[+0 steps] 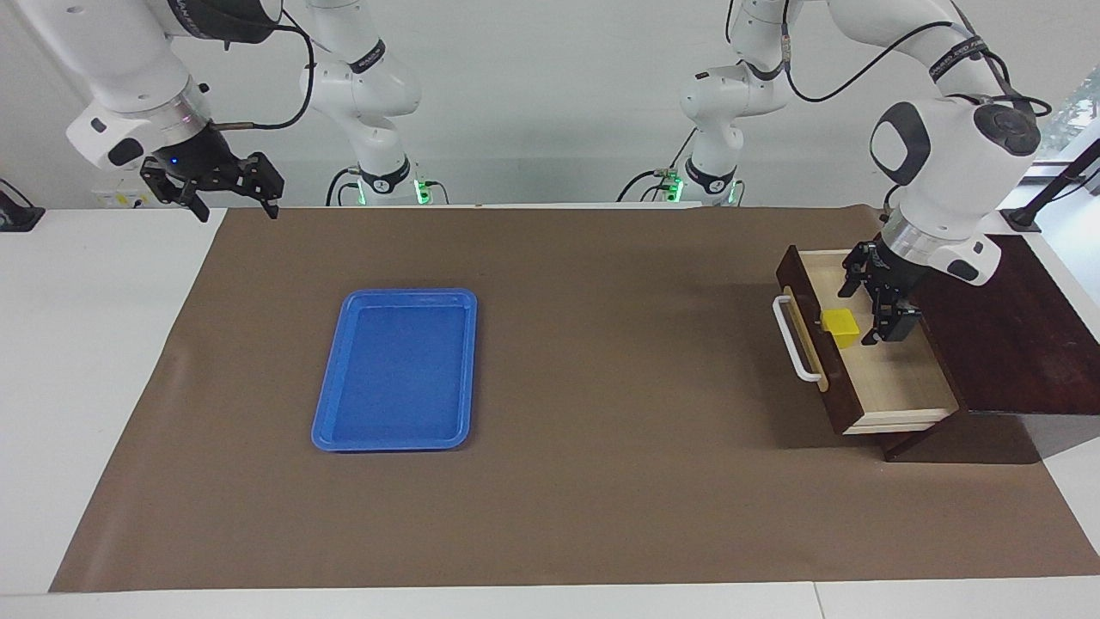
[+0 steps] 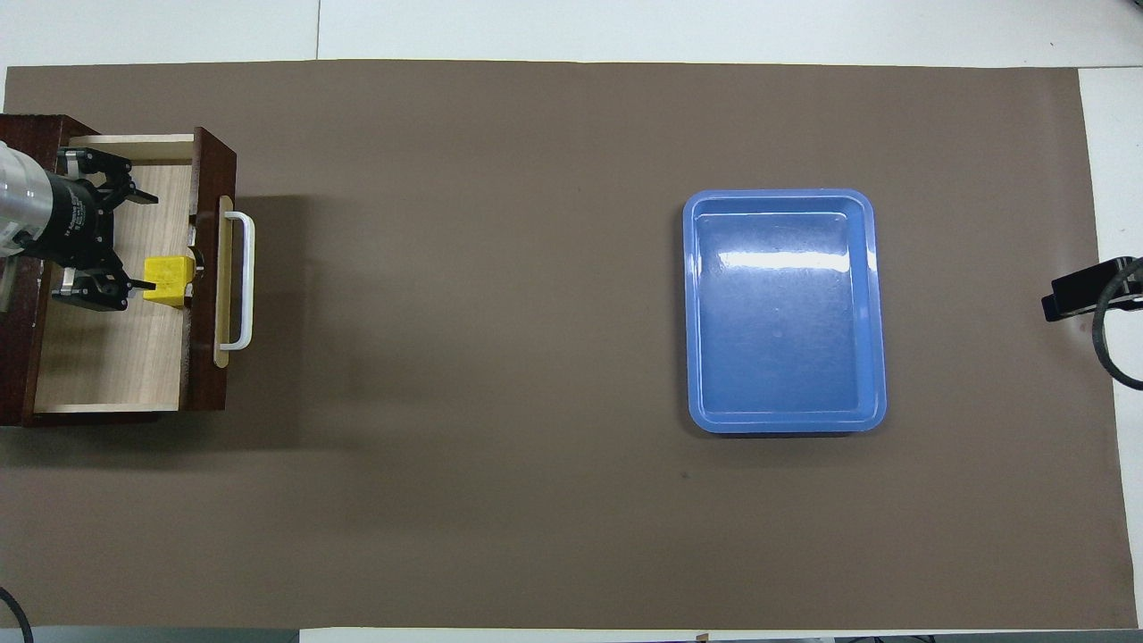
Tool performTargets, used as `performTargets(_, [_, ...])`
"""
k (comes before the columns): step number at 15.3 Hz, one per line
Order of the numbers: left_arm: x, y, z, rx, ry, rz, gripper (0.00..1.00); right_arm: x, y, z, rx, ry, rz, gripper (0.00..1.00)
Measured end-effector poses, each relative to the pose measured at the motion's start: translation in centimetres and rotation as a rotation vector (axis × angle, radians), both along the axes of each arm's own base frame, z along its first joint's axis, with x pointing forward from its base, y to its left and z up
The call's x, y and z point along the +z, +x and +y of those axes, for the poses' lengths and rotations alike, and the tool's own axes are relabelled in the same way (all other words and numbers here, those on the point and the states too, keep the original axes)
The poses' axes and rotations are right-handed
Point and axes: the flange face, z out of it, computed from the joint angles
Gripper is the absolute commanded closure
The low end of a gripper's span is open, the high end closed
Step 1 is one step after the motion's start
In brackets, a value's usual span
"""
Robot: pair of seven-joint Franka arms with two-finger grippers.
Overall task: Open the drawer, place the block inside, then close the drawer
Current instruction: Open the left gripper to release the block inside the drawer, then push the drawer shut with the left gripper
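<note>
The block point(image 1: 840, 327) is lying on the pale floor of the open drawer point(image 1: 894, 378), just inside its front panel, so step 2 of 3, the placing, looks done. The left gripper point(image 1: 870, 311) is hanging over the drawer with its fingers spread wide, holding nothing, the block just below its tips. Next, it likely needs to clear the drawer and push the white handle point(image 1: 792, 337) in. The right gripper point(image 1: 232, 193) is waiting open, over the table's edge at the right arm's end.
</note>
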Motion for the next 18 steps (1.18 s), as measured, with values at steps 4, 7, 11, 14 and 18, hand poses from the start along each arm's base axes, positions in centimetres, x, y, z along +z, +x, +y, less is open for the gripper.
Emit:
performTargets(4, [-1.7, -1.0, -6.8, -0.088, 0.007, 0.046, 0.0, -0.6, 0.2, 0.0, -0.014, -0.001, 0.002, 0.0])
performTargets(7, [-5.0, -1.9, -8.4, -0.12, 0.089, 0.082, 0.0, -0.6, 0.2, 0.0, -0.014, -0.002, 0.002, 0.0])
performTargets(11, [-7.4, -2.3, -7.9, -0.161, 0.183, 0.075, 0.0, -0.6, 0.2, 0.4, -0.012, -0.002, 0.001, 0.0])
performTargets(14, [-7.4, -2.1, -7.0, -0.167, 0.228, 0.063, 0.0, -0.5, 0.2, 0.5, -0.016, -0.003, 0.0, 0.0])
performTargets(18, [-7.4, -2.0, -5.6, -0.151, 0.256, 0.058, 0.0, -0.5, 0.2, 0.6, -0.016, -0.003, 0.0, 0.0])
